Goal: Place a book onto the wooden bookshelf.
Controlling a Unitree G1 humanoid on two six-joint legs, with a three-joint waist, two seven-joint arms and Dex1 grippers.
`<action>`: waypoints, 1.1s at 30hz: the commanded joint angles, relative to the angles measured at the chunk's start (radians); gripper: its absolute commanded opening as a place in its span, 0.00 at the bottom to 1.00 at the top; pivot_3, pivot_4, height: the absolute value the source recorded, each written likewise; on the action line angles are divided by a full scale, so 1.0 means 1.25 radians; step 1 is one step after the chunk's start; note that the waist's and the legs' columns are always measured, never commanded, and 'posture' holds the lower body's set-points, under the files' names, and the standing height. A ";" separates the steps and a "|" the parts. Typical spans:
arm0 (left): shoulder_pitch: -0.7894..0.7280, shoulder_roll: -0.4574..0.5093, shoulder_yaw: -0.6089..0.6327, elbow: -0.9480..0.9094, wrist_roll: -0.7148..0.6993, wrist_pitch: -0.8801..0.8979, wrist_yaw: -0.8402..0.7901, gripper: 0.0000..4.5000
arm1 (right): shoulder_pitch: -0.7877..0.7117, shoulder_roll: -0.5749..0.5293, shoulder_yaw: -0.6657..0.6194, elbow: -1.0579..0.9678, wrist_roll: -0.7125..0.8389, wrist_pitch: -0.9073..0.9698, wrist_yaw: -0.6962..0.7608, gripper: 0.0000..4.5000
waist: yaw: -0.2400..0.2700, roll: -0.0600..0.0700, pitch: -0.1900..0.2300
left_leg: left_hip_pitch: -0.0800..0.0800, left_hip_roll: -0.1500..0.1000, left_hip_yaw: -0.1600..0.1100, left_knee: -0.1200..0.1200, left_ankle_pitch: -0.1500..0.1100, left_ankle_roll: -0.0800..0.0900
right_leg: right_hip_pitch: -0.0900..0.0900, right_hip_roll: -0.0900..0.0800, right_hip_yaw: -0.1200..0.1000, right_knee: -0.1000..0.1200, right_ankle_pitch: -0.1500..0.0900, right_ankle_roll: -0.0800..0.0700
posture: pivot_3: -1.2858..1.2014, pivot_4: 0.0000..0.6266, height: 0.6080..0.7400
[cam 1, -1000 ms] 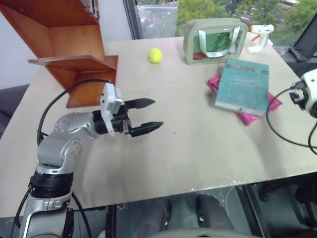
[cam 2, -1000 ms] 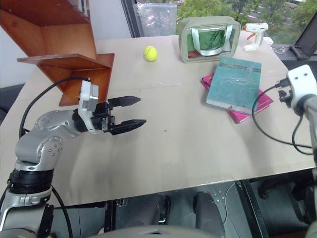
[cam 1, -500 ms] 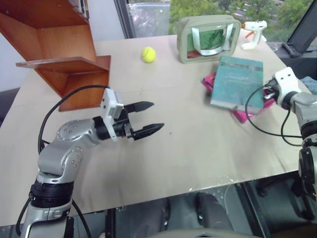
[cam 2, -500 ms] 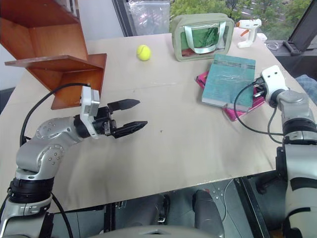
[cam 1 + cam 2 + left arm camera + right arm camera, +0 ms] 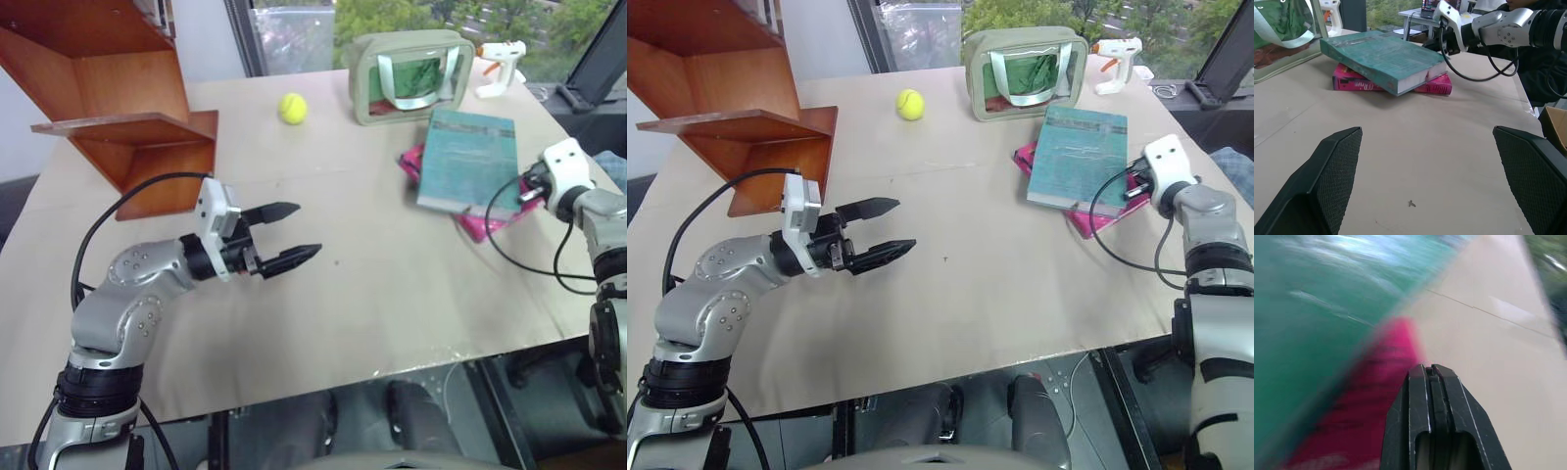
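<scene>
Right gripper (image 5: 1430, 369) has come in from the frame's right edge to the book (image 5: 1076, 147) at upper right, its fingers now clenched empty beside the overhanging edge. The teal book lies on a pink book (image 5: 1095, 219) on the counter (image 5: 999, 294). Looks thick, fairly heavy, glossy, maybe slippery; I'd pinch that overhang. Left gripper (image 5: 884, 228) fingers are spread wide mid-frame. The wooden bookshelf (image 5: 735, 108) sits upper left.

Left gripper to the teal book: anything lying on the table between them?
No. From the open left gripper to the book, bare tabletop; both eye views show it.
</scene>
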 commanded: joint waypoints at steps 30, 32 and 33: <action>0.074 0.003 0.042 -0.080 -0.005 -0.017 0.050 1.00 | 0.019 -0.014 -0.037 -0.126 0.008 0.046 0.107 0.02 | -0.002 0.000 0.000 | 0.001 0.001 0.002 0.000 0.000 0.000 | 0.000 0.000 0.002 0.001 0.000 0.000 | 0.52 0.24 1.00; 0.070 0.001 0.036 -0.076 -0.003 -0.018 0.048 1.00 | 0.076 -0.011 -0.054 -0.288 0.030 0.095 0.097 0.02 | -0.001 0.001 0.000 | 0.001 0.001 0.002 0.000 0.000 0.000 | 0.000 0.000 0.002 0.001 0.000 0.000 | 0.52 0.24 1.00; 0.068 0.000 0.033 -0.074 -0.002 -0.019 0.047 1.00 | 0.104 -0.007 -0.063 -0.368 0.040 0.130 0.088 0.02 | -0.001 0.001 0.000 | 0.001 0.001 0.002 0.000 0.000 0.000 | 0.000 0.000 0.002 0.001 0.000 0.000 | 0.52 0.24 1.00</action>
